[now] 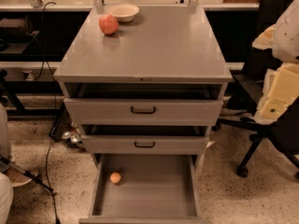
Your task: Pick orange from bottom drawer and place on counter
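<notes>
The orange point(115, 177) is a small, round, pale-orange fruit. It lies on the floor of the bottom drawer point(149, 204), near the drawer's back left corner. The drawer is pulled far out at the bottom of the view. The counter point(154, 45) is the flat grey top of the cabinet. My gripper point(274, 105) is the pale cream part at the right edge, held higher than the counter. It is to the right of the cabinet, far from the orange, and nothing shows in it.
A reddish-pink fruit point(108, 24) and a pale bowl point(123, 12) sit at the back left of the counter. The two upper drawers point(143, 110) with black handles are slightly open. A black office chair point(261, 139) stands to the right. Cables point(46, 162) and a person's leg point(5, 190) are on the left.
</notes>
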Available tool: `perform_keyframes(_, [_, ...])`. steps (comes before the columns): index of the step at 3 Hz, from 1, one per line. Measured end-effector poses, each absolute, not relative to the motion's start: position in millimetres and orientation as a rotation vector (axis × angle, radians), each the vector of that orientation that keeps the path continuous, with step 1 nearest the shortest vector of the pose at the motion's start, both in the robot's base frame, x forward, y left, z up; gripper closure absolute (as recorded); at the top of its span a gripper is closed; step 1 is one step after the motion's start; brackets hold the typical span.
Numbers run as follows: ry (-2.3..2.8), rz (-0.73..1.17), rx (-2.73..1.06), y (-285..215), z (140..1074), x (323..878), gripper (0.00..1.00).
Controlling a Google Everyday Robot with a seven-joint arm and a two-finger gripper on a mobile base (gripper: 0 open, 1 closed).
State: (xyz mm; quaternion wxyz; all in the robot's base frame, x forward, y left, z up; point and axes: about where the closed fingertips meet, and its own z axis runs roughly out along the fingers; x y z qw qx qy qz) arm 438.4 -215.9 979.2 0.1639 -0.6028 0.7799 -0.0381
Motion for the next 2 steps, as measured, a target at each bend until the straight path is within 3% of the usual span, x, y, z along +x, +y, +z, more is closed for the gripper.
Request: perform_keyframes(2, [2.213, -0.029, -1.743, -200.0, 940.7, 431.1, 0.00])
